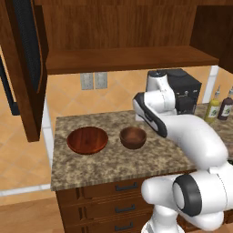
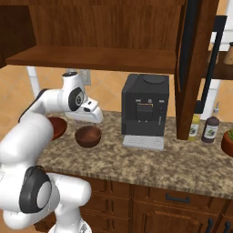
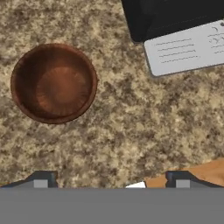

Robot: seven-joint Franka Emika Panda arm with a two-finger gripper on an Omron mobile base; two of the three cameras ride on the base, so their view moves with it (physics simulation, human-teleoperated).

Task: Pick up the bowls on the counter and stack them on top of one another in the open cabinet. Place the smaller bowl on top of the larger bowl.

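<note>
Two wooden bowls stand side by side on the granite counter (image 1: pixel 109 166). The larger bowl (image 1: pixel 87 139), wide and reddish-brown, is on the left. The smaller bowl (image 1: pixel 133 137), deeper and dark brown, is to its right. In the right base view my arm partly hides the larger bowl (image 2: pixel 58 128). My gripper (image 2: pixel 93 120) hangs above the counter, pointing down, just behind the smaller bowl (image 2: pixel 88 136). In the hand view the gripper (image 3: pixel 111 181) is open with nothing between its wide-apart tips, and the smaller bowl (image 3: pixel 53 83) lies off to the upper left. The open cabinet's shelf (image 1: pixel 127 59) runs above.
A black coffee machine (image 2: pixel 145 109) with a grey drip tray (image 3: pixel 188 48) stands right of the bowls. The cabinet door (image 2: pixel 193 68) hangs open beside it, another door (image 1: pixel 27 68) at the left. Bottles (image 2: pixel 210 129) stand at the counter's right end.
</note>
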